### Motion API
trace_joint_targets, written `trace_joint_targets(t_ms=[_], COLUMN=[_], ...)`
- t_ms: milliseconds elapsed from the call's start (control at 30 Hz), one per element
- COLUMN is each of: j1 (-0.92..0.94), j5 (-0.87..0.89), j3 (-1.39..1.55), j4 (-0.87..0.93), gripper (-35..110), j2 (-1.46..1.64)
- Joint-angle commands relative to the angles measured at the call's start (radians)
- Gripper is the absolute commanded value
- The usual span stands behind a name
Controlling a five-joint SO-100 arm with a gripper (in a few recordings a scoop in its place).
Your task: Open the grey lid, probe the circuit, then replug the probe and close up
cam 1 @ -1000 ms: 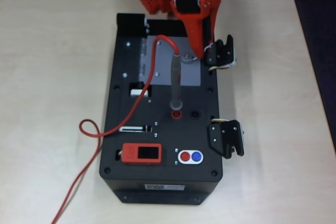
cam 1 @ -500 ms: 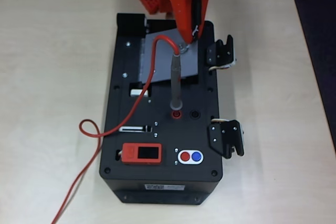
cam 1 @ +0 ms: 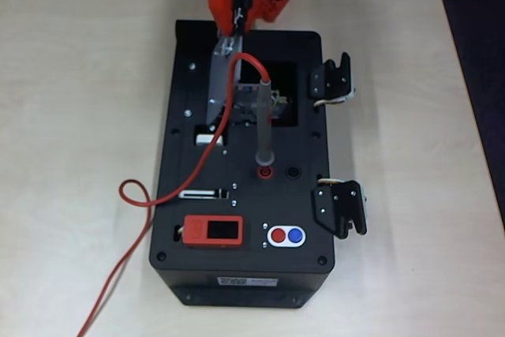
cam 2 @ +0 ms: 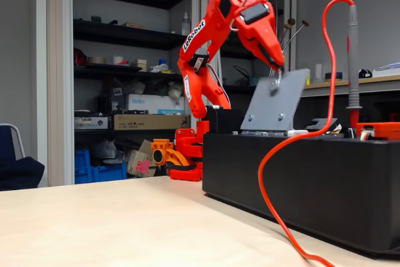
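Note:
The grey lid (cam 1: 221, 84) stands swung up on its left hinge, nearly edge-on from overhead and steeply tilted in the fixed view (cam 2: 278, 107). My orange gripper (cam 1: 235, 23) (cam 2: 275, 72) is shut on the knob at the lid's upper part. The uncovered recess holds the circuit (cam 1: 278, 104) with yellow-green wires. The grey probe (cam 1: 264, 128) (cam 2: 354, 54) stands upright in the red socket (cam 1: 265, 171), just in front of the recess. Its red cable (cam 1: 201, 155) (cam 2: 275, 173) arcs from the top, crosses the black box (cam 1: 245, 270) and trails off the table's front.
An orange display module (cam 1: 213, 231) and a red-and-blue button pair (cam 1: 286, 235) sit near the box's front. A black socket (cam 1: 293, 172) lies beside the red one. Two black latches (cam 1: 331, 80) (cam 1: 341, 207) stick out on the right side. The cable loops on the table (cam 1: 79, 116).
The lid went from flat over the recess to half raised to nearly upright. My gripper swung left and back with the knob, uncovering the circuit. The probe stayed in its socket.

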Motion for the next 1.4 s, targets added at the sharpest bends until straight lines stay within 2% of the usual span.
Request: trace_joint_targets(t_ms=[0, 300, 567, 633, 800, 900, 1133, 1267, 1367], j1=[0.086, 0.247, 0.334, 0.341, 0.331, 0.336, 0.365, 0.311, 0.235], j5=[-0.026, -0.08, -0.081, -0.077, -0.103, -0.118, -0.164, -0.176, -0.123], j3=[-0.043, -0.017, 0.103, 0.124, 0.152, 0.173, 0.183, 0.095, 0.006], j4=[0.018, -0.02, -0.126, -0.143, -0.167, -0.199, -0.259, -0.25, -0.221], gripper=[0, 0, 1, 2, 24, 29, 29, 27, 27], j2=[0.008, -0.029, -0.049, -0.048, -0.031, -0.009, -0.006, -0.049, -0.086])
